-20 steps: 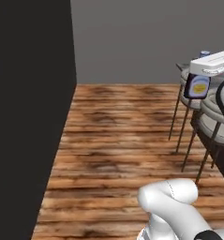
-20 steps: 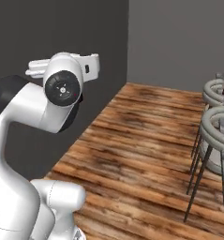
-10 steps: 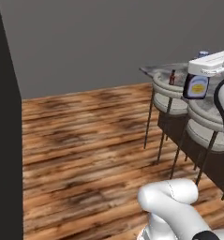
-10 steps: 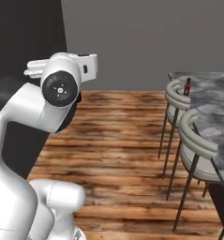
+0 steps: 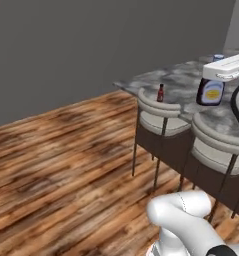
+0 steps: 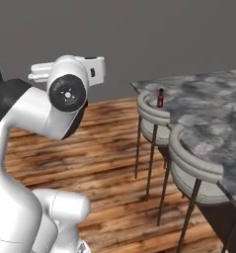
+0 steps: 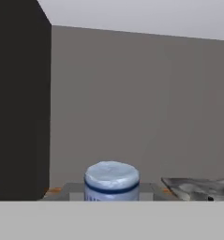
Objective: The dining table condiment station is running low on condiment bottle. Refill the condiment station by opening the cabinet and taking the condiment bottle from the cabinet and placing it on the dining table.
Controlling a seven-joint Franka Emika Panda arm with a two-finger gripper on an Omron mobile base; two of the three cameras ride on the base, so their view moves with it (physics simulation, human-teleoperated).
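My gripper (image 5: 214, 80) is shut on the condiment bottle (image 5: 209, 92), a dark purple bottle with a pale yellow-and-white label, and holds it by the top, high at the right of the left base view. The bottle hangs upright in the air in front of the dining table (image 5: 183, 84), a grey marbled top that also fills the right of the right base view (image 6: 213, 106). In the hand view the bottle's pale cap (image 7: 112, 179) sits at the bottom centre. A tall dark block (image 7: 19, 103) stands at the left there; whether it is the cabinet I cannot tell.
A small red bottle with a black cap (image 5: 160, 93) stands near the table's near corner (image 6: 160, 98). Two pale round-backed stools (image 5: 161, 114) (image 5: 218, 140) are tucked along the table's side. Wooden floor (image 5: 56, 165) stretches to the left, with a grey wall (image 5: 91, 45) behind.
The whole scene has swung as the base turned: the dark block slid out to the left and the table and stools came in. The bottle stays in the gripper.
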